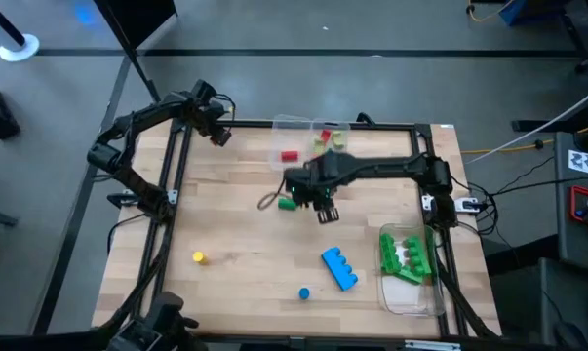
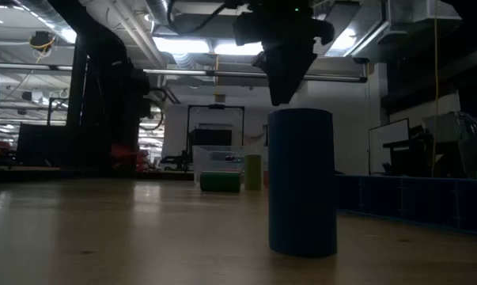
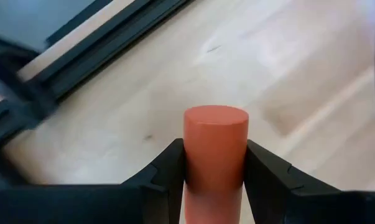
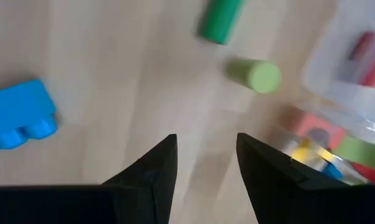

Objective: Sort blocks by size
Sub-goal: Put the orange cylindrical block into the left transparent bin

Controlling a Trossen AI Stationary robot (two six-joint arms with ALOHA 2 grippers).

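My left gripper hangs over the table's far left corner, shut on a red cylinder block. My right gripper stands open over the middle of the table, pointing down, with nothing between its fingers. Just left of it a green cylinder lies on its side and a lime cylinder stands upright. Toward the near edge lie a blue studded brick, a small blue cylinder, which stands upright, and a yellow block. My left gripper pinches the red cylinder's round sides between its two fingers. The fingers lie across the cylinder, and its flat end is turned toward the wrist camera. The cylinder is clear of the table. The gripper comes from above, slanting steeply down.
A clear container at the far edge holds red, yellow and lime blocks. Another clear container at the near right holds green studded bricks. A black frame borders the table's left, far and right sides.
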